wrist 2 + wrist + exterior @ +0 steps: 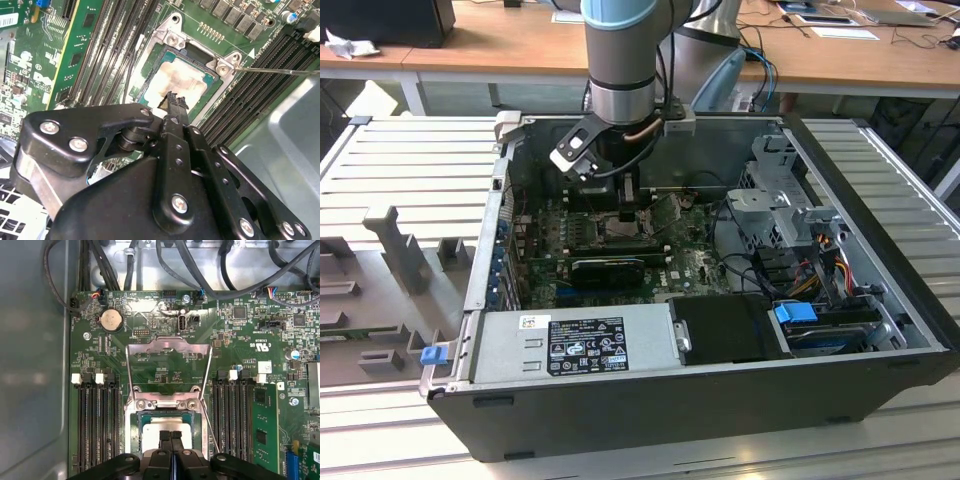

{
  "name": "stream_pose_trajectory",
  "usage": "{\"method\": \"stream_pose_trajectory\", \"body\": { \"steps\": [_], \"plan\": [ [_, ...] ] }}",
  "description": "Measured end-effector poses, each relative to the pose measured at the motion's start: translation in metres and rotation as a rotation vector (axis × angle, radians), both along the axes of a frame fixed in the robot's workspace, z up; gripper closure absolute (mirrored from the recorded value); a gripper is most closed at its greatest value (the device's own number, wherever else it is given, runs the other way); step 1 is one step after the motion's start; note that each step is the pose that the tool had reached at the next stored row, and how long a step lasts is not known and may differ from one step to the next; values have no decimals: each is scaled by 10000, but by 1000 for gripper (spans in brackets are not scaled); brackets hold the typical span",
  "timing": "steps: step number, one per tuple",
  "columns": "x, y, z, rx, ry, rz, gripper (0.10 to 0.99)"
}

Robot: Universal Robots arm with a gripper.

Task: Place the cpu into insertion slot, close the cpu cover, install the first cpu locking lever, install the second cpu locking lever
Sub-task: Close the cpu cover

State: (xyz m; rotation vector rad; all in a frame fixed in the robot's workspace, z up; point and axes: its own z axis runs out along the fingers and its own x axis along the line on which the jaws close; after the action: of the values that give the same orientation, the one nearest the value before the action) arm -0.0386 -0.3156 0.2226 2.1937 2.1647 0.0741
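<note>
Wooden desks [500, 45], grey ribbed worktop [410, 160], scattered papers [845, 32]

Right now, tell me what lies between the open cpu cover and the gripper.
Between cpu cover and gripper, in the first wrist view: the two-screw hinge bracket, the insertion slot's rim, then part of the seated cpu.

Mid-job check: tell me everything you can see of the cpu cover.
The cpu cover is a thin grey metal frame with a square window; green board shows through it. It is swung open, away from the insertion slot, joined at the slot's edge by a two-screw hinge plate. Nothing is seen touching it elsewhere.
</note>
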Motion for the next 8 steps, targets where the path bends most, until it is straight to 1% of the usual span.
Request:
{"method": "stream_pose_trajectory", "body": {
  "steps": [2,5,7,8],
  "plan": [
    [0,1,47,1,0,0,980],
    [0,1,74,1,-1,0,980],
    [1,3,116,0,0,2,980],
    [0,6,148,-1,0,0,980]
  ]
}}
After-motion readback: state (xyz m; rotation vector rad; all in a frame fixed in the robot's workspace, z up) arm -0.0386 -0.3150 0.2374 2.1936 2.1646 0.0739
